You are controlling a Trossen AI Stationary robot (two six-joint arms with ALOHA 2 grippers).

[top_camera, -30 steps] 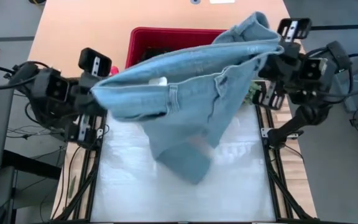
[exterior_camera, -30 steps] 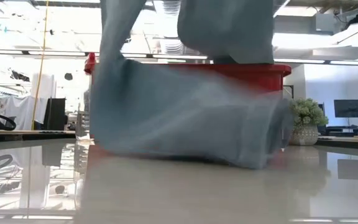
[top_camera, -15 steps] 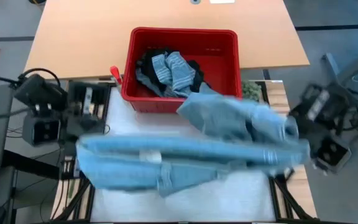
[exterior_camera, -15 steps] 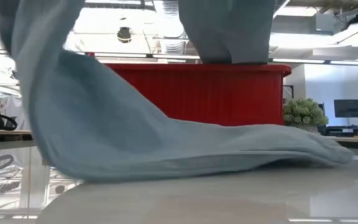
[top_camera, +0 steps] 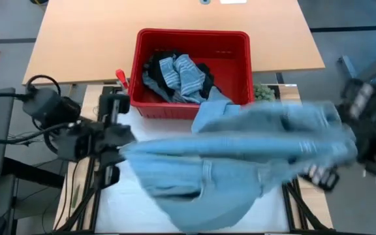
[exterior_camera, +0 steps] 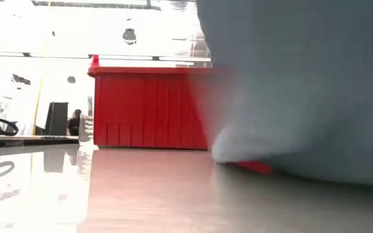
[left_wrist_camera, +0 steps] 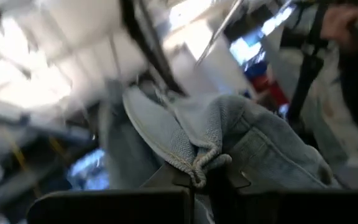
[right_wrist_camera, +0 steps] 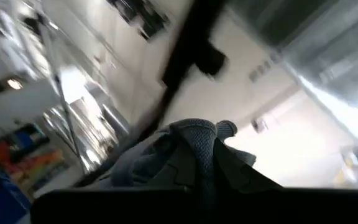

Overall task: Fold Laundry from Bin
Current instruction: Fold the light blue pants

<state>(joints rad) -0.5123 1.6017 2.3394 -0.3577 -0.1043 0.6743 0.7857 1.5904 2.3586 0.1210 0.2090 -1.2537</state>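
Denim-blue jeans (top_camera: 240, 153) hang stretched over the worktop's (top_camera: 126, 202) near half, between two claws. The left claw (top_camera: 119, 140) is clamped on one end by the left edge, and the right claw (top_camera: 344, 153) is clamped on the other by the right edge. Best to lower both evenly so the cloth lands flat. More laundry (top_camera: 178, 75) waits in the red bin (top_camera: 243, 65) at the far edge.

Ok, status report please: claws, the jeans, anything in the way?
Both claws shut on jeans, left claw, right claw. Jeans stretched above table. Bin behind, nothing blocking.
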